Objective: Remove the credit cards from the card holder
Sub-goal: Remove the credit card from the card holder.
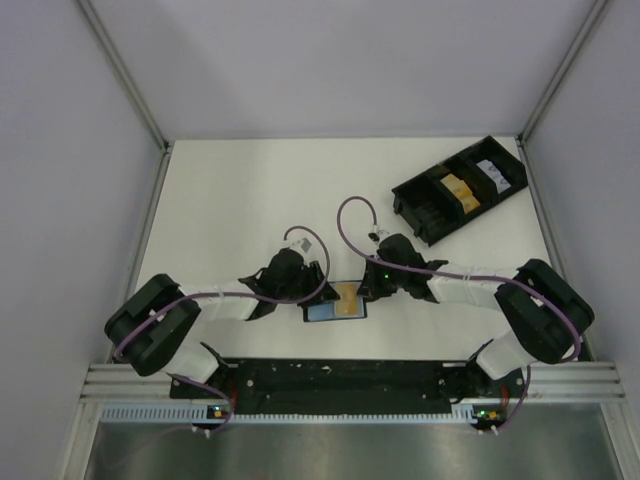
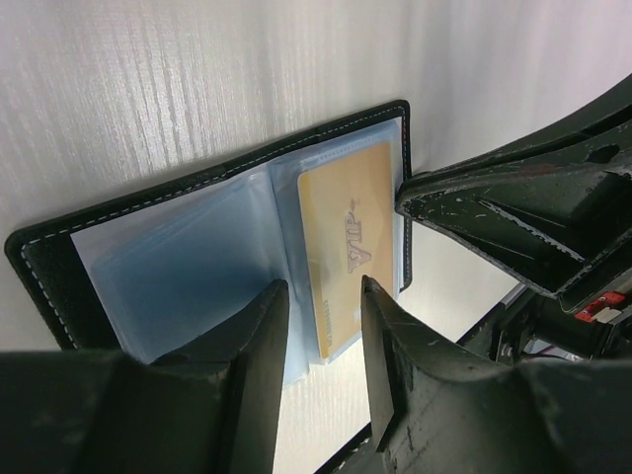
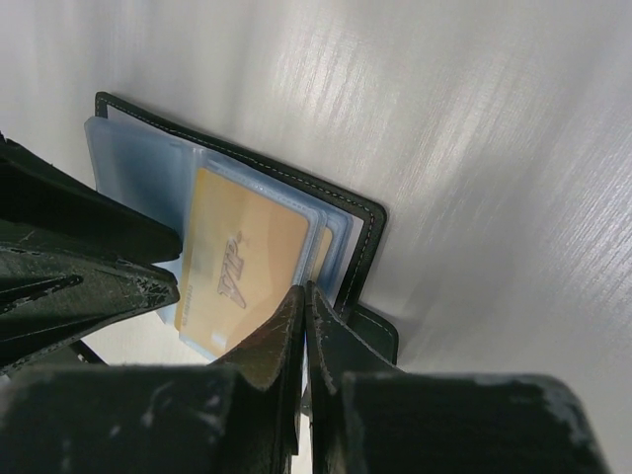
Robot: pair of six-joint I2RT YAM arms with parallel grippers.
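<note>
The card holder (image 1: 322, 312) lies open on the white table between both grippers, its blue-grey clear sleeves facing up. An orange-yellow credit card (image 1: 347, 297) sits in the top sleeve. In the left wrist view the card (image 2: 346, 242) lies in the holder (image 2: 148, 267), and my left gripper (image 2: 321, 286) is open and empty, its fingertips either side of the card's near end. In the right wrist view my right gripper (image 3: 304, 291) is shut, its tips at the holder's (image 3: 367, 225) sleeve edge beside the card (image 3: 242, 259). A second orange card edge (image 3: 321, 252) shows behind. The black tab (image 3: 380, 334) sticks out.
A long black compartmented tray (image 1: 412, 195) stands at the back right with orange and white items in it. Grey walls enclose the table on three sides. A black rail (image 1: 340, 375) runs along the near edge between the arm bases.
</note>
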